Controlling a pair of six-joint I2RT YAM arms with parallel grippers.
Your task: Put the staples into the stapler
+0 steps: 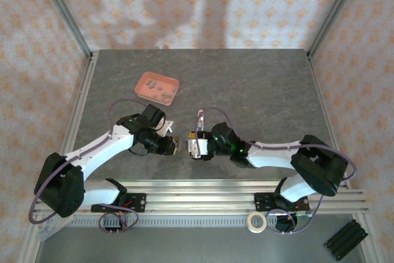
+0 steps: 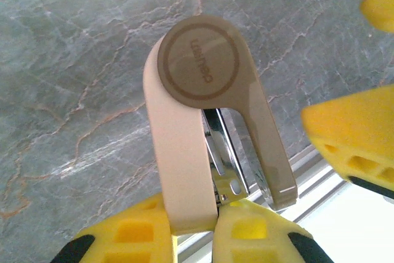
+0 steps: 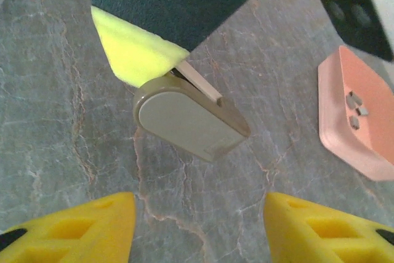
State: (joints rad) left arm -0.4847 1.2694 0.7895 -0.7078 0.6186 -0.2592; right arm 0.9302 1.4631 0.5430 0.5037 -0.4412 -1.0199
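Observation:
My left gripper point(image 2: 212, 226) is shut on the pale-pink arm of the small stapler point(image 2: 197, 121), which it holds above the grey table. The stapler's two arms are spread apart, and its silvery channel point(image 2: 221, 152) shows between them. In the right wrist view the stapler point(image 3: 184, 118) hangs from the left gripper's finger point(image 3: 132, 44). My right gripper point(image 3: 200, 226) faces it, open, with nothing between its fingers. In the top view the two grippers point(image 1: 174, 146) point(image 1: 196, 147) meet near the table's front middle. The staples point(image 3: 356, 110) lie in the salmon-pink tray point(image 3: 345, 146).
The tray point(image 1: 148, 79) sits at the back left of the table, with staples point(image 1: 164, 92) in it. An aluminium rail point(image 1: 197, 198) runs along the near edge. A tape roll point(image 1: 257, 221) and a black block point(image 1: 345, 238) lie below it.

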